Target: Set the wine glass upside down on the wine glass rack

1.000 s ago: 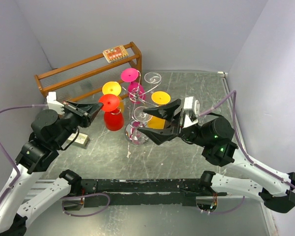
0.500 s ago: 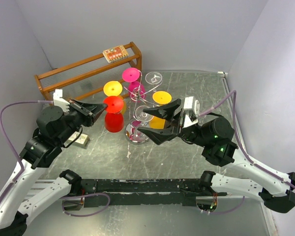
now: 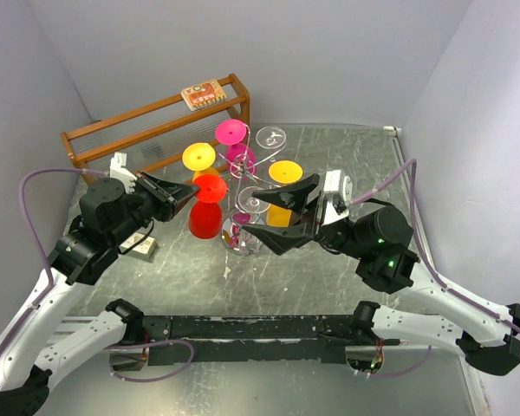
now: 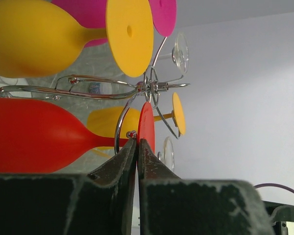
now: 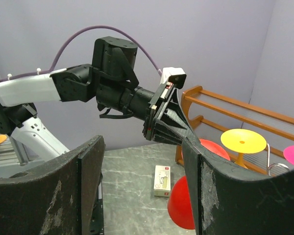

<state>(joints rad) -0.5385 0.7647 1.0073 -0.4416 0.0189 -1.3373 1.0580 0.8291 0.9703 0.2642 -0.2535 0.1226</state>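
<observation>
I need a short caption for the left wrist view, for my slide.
Left end effector pinching the foot of a red wine glass at the silver wire rack.

Rear overhead plus two close wrist views, red wine glass [image 3: 204,213] in all

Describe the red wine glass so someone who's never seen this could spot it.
Find the silver wire rack mid-table. On its left side, at the tips of the left gripper, is an upside-down wine glass. It's the only red one; neighbours are yellow and pink.

Crowded wine glass rack [image 4: 151,87]
Hung glasses [image 3: 197,157] block my way in; wooden shelf [image 3: 156,121] far left; near table [image 3: 312,277] open.
</observation>
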